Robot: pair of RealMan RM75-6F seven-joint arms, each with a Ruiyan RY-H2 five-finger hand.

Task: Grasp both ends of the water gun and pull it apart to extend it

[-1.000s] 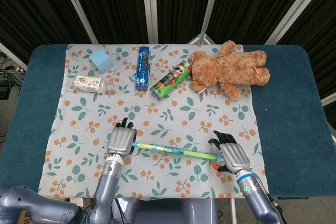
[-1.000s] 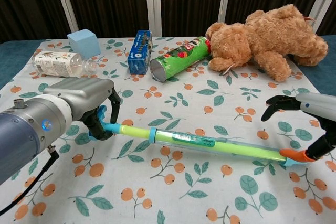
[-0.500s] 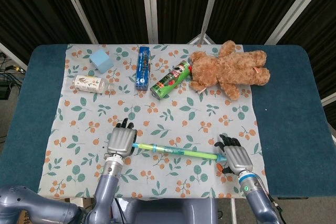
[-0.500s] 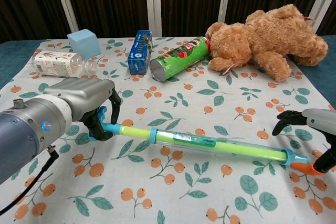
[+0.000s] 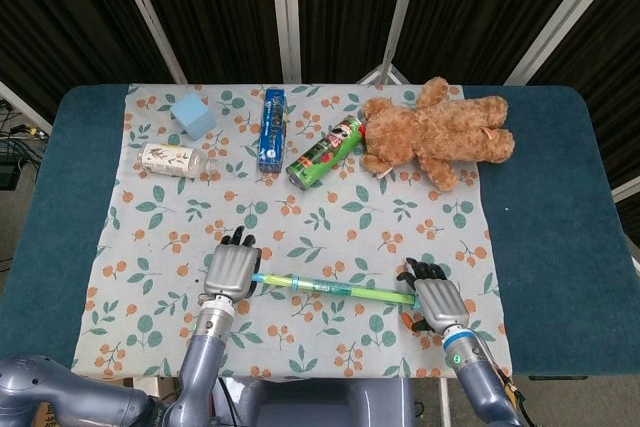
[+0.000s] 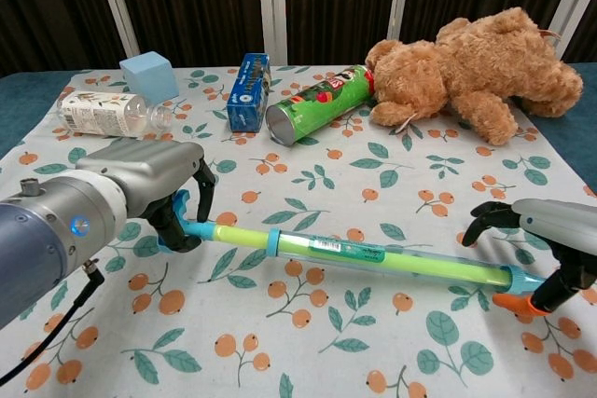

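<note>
L hand (image 6: 159,188) grips the blue handle end of the water gun (image 6: 345,253); R hand (image 6: 550,244) is open at its other blue end, fingers spread. Gun: long clear tube w/ yellow-green rod inside, blue collars, lying flat on floral cloth (image 5: 330,212) betw. both hands.

My light is even and bright from overhead, with no glare on the floral cloth (image 5: 320,197), and only soft, short shadows sit under the teddy bear (image 5: 437,133). Behind the bear the curtains go dark. My head view is sharp; in my chest view the near left hand (image 6: 140,188) looks slightly soft and enlarged.
</note>
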